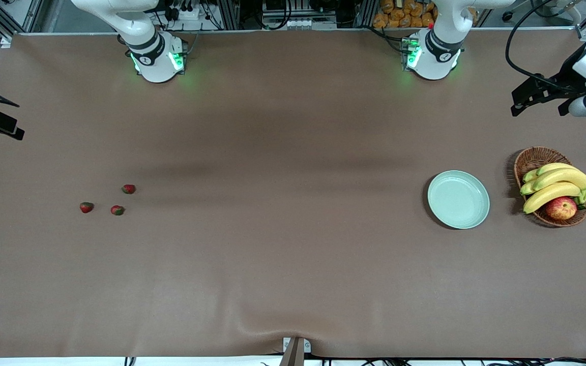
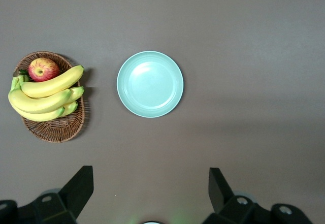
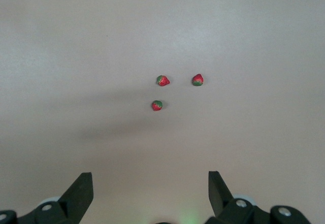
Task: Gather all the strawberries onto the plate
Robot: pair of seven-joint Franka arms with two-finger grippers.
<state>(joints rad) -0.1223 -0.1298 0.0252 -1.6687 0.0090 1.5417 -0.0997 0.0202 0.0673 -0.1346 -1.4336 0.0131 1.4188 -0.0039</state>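
**Step in hand.** No berry has been collected yet. The three strawberries [image 1: 117, 210] [image 1: 86, 207] [image 1: 128, 189] lie loose on the surface [image 1: 283, 264] toward the right arm's end. Two sit nearer the front camera and the third sits slightly farther off. They are close together but not touching. The plate [image 1: 458, 199] lies well apart from them, toward the left arm's end, and holds no berry. A wicker basket [image 1: 532, 157] of bananas [image 1: 552, 185] and an apple [image 1: 561, 207] stands just beside the plate.

**Tools.** The right tool [image 3: 150, 173] hangs high above the berry group, released, with its fingers spread wide. The left tool [image 2: 150, 169] hangs high above the plate and basket, also released and carrying nothing. The left arm appears to wait.

**Next move (judgement).** The right arm should descend on one berry and close across its body. The berries are small, so the fingers must straddle a single one without nudging its neighbours. The carry to the plate is long.

**Surface and room.** The surface is a brown cloth with a slight ripple at its near edge. The two arm bases [image 1: 158, 58] [image 1: 433, 56] stand at the far edge. Past them are frame rails and cables.
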